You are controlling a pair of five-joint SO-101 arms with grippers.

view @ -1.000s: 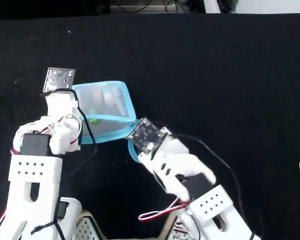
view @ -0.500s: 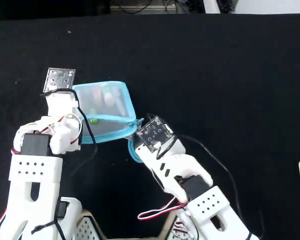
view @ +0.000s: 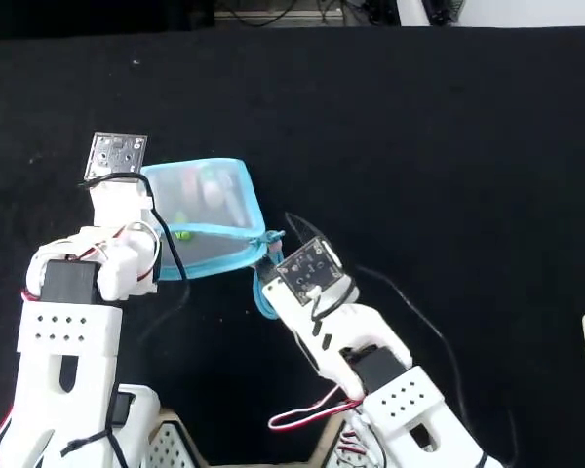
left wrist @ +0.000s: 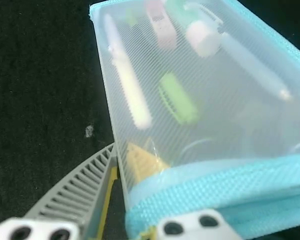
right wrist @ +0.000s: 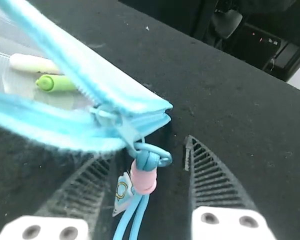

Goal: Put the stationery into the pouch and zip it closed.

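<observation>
Black table [view: 448, 146], left fingers [left wrist: 70, 200] clamping pouch [view: 210, 210], right fingers [right wrist: 210, 175] apart around zipper pull [right wrist: 142, 175]

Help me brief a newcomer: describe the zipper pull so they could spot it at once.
Against the black table, find the translucent, blue-edged pouch. At its corner by the right gripper, the zipper pull hangs from the slider: a knotted blue cord with a pink bead, the one thing dangling outside the pouch.

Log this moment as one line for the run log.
left end effector: shut on pouch | right end effector: open around zip pull | stationery: inside pouch | zip: open
</observation>
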